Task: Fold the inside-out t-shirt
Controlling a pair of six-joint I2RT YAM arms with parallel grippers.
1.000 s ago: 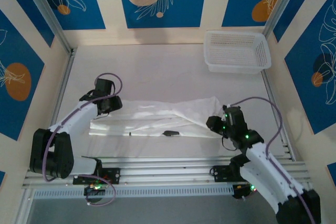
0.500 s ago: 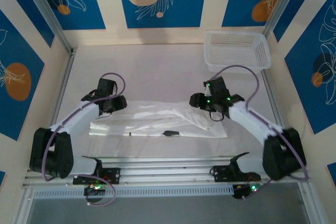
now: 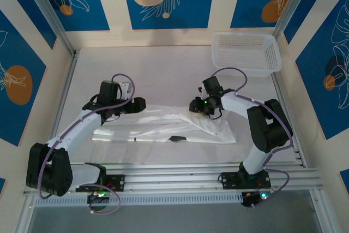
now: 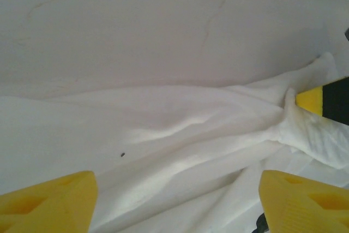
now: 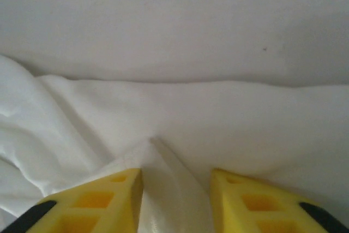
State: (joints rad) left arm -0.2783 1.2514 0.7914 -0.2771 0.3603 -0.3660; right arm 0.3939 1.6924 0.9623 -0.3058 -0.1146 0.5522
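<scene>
Edges: open worktop (image 3: 163,72) is stretching from the t-shirt (image 3: 163,126) up to the back wall; the basket (image 3: 246,70) is sitting in the upper right corner, well apart from both hands.
T-shirt: it is lying as a crumpled band across the centre.
Left hand: the left hand (image 3: 142,103) is hovering released, fingers wide, over the band's upper left edge.
Right hand: the right hand (image 3: 192,107) is closing around a raised fold at the band's upper right.
</scene>
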